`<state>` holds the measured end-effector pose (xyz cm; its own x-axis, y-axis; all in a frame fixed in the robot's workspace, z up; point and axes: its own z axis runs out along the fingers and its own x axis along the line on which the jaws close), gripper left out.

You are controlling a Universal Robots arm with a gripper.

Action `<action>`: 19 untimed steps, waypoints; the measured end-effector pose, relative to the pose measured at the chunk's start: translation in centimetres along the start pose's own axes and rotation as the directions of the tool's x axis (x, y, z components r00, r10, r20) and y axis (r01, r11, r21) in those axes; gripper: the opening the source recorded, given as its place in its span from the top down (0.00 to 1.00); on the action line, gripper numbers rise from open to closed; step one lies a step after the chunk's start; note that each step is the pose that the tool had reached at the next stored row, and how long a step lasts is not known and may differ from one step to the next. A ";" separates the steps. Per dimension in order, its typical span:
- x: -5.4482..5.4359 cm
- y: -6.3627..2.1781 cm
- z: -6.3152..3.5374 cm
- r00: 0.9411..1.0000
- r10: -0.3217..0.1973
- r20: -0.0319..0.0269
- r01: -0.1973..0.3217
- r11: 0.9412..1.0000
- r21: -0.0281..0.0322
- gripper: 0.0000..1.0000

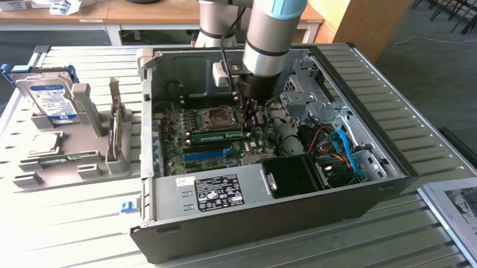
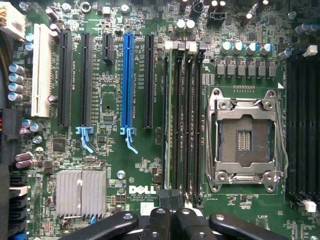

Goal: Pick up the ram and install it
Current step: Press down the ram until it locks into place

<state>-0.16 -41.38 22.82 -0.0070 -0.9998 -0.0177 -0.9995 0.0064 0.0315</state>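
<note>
The ram (image 1: pixel 218 135) is a long green stick standing on edge in a memory slot on the motherboard (image 1: pixel 195 146), beside the empty silver processor socket (image 1: pixel 219 116). In the wrist view the ram (image 2: pixel 168 115) shows edge-on in the slot nearest the blue expansion slot (image 2: pixel 127 85). My gripper (image 1: pixel 249 124) hangs inside the case, shut, its tips over one end of the ram. The black fingers (image 2: pixel 156 223) are pressed together with nothing between them. I cannot tell whether the tips touch the stick.
The open black computer case (image 1: pixel 246 220) lies on a slatted metal table. Cables and a drive cage (image 1: pixel 339 151) crowd the exterior view's right side of the case. A grey holder (image 1: pixel 89 131) on the exterior view's left carries a hard drive (image 1: pixel 52 100) and a processor chip (image 1: pixel 44 144).
</note>
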 end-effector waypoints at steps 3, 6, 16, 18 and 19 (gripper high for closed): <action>0.0 0.01 -0.46 1.000 0.000 0.000 0.000 1.000 -0.001 0.90; 0.0 0.02 -1.00 1.000 0.000 0.000 0.000 1.000 -0.001 0.90; 0.0 0.07 -2.58 1.000 0.000 0.000 0.000 1.000 -0.001 0.90; 0.0 0.07 -2.58 1.000 0.000 0.000 0.000 1.000 -0.001 0.90; 0.0 0.07 -2.58 1.000 0.000 0.000 0.000 1.000 -0.001 0.90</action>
<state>-0.15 -41.38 25.40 -0.0068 -0.9998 -0.0177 -0.9994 0.0062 0.0326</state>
